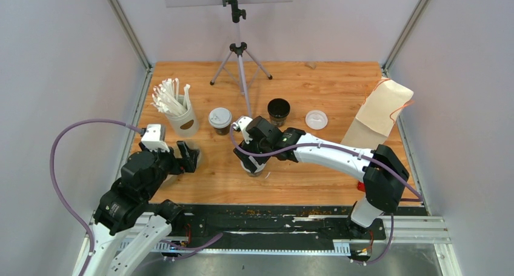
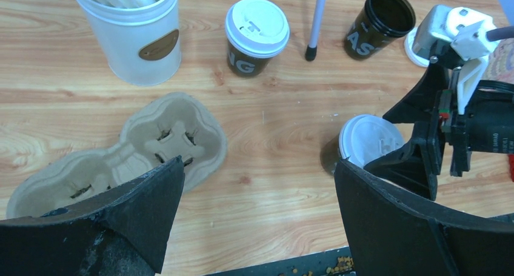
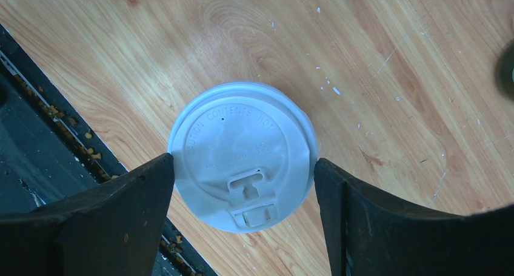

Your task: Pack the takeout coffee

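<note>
The black strip (image 1: 267, 218) along the near edge of the table (image 1: 327, 173) lies closest, dotted with brown specks; the left arm is cut off at the bottom of the overhead view. Just beyond, on the left, the left gripper (image 2: 257, 173) hangs with its fingers spread wide and nothing between them; under it sits the pulp carrier (image 2: 163, 136), its near end hidden behind the left finger and almost wholly covered from above. In the middle, the right gripper (image 3: 243, 164) straddles the near lidded cup (image 3: 242, 127), which stands upright on the wood; each finger meets the rim of the white lid, but I cannot tell whether they press on it or only flank it, and the cup's body is partly out of sight. Farther back stand the far lidded cup (image 1: 220, 121), the open cup (image 1: 279, 111) with no lid, and the loose lid (image 1: 316, 119) flat to its right; the straw cup (image 1: 182, 119) stands far left; a tripod (image 1: 240, 63) rises behind; a paper bag (image 1: 379, 115) lies at the right edge.
</note>
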### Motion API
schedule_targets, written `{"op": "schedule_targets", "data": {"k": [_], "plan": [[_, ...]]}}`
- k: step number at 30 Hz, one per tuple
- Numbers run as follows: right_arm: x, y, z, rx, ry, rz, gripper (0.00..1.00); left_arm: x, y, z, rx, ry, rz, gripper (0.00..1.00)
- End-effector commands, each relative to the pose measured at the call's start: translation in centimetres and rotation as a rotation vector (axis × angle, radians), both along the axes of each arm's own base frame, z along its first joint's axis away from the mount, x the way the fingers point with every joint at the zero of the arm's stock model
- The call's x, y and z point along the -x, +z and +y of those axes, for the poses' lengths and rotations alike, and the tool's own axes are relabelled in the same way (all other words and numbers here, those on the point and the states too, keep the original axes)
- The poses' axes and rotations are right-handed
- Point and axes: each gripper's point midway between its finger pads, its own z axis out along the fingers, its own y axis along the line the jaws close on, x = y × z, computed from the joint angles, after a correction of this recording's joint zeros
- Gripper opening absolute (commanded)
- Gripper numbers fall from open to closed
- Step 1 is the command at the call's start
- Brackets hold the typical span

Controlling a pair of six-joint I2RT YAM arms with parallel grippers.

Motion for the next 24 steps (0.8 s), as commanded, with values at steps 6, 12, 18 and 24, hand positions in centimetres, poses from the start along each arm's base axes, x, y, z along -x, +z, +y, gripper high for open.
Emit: {"op": "schedule_targets", "data": {"k": [6, 12, 18, 24], "plan": [[-0.7, 1.3, 0.8, -0.020, 0.012, -0.043, 0.76, -0.3, 0.2, 0.3, -0.005, 0.021, -0.009, 1.00], [-1.3, 1.6, 0.7, -0.011, 0.003, -0.068, 0.75, -0.3, -0.1, 0.3, -0.005, 0.023, 0.000, 1.00], [-3.6, 2.3, 0.0, -0.018, -0.036, -0.097, 0.75, -0.3, -0.2, 0.3, -0.006, 0.027, 0.001, 1.00], [-6.7, 1.9, -1.0, -0.030, -0.092, -0.083, 0.74, -0.3, -0.2, 0.4, -0.010, 0.028, 0.002, 1.00]]}}
